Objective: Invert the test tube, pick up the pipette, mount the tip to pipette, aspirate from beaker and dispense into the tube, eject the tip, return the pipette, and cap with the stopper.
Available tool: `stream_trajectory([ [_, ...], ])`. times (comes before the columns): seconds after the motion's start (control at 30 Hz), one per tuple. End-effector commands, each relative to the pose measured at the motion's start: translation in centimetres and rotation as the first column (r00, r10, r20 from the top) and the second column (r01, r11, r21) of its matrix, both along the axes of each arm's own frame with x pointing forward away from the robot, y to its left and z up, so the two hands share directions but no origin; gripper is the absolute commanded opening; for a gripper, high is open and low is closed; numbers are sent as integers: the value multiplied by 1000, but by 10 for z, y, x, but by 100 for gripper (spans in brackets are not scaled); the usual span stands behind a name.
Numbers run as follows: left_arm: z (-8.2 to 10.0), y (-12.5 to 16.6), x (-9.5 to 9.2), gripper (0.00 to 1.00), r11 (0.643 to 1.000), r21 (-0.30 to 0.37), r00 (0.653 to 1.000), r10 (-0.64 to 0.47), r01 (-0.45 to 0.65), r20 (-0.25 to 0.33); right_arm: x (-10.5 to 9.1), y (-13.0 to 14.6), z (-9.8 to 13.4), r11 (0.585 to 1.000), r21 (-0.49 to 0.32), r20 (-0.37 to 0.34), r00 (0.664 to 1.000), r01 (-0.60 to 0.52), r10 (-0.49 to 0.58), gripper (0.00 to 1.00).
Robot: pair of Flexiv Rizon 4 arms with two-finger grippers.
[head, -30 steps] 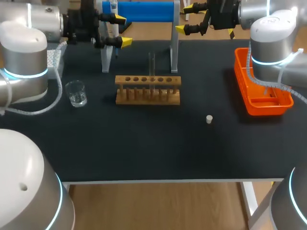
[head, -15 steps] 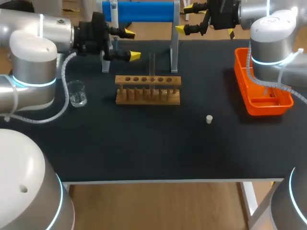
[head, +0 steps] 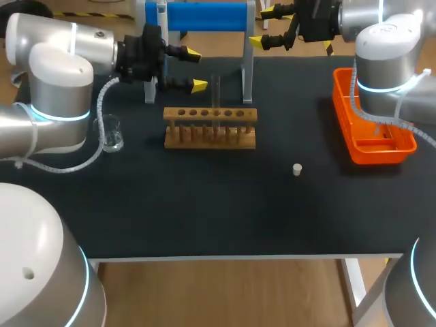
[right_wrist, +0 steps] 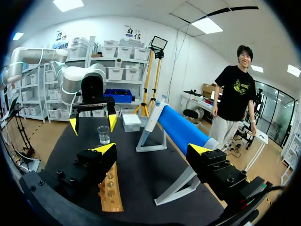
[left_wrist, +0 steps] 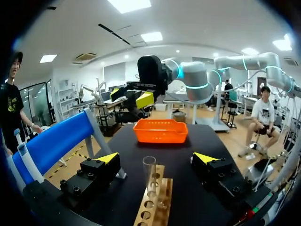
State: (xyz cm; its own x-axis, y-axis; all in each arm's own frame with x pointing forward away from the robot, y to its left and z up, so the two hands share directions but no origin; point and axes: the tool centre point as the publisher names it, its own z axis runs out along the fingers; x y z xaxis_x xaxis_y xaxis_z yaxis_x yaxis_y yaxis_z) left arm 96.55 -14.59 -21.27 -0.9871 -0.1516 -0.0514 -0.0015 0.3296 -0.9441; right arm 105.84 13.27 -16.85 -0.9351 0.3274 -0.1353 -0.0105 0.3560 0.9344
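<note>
A clear glass test tube [head: 215,92] is held upright in a slotted wooden rack [head: 210,129] at the middle of the matte black table [head: 218,211]. The left claw [head: 196,69] is spread wide beside the tube's upper part; the tube is seen just ahead of its fingers, untouched. The right claw [head: 262,26] is likewise spread wide, with nothing in it, above the table's far edge. The pipette [head: 161,10] is hung on a blue cylindrical stand [head: 204,15]. A small glass beaker [head: 112,139], a white stopper [head: 297,169] and an orange plastic basket [head: 373,146] are set well apart on the table.
</note>
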Motion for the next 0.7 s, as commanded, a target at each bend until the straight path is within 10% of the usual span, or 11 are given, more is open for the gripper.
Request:
stream_trajectory([
  [0.03,-12,-6,10,100,1000,-1,1000,-12,12,-7,1,-1,0,1000,-1,-2,1000,-2,2,100],
  [0.7,-47,-27,16,100,996,65,997,-53,57,-52,1,-1,0,1000,-1,-2,1000,-2,2,100],
])
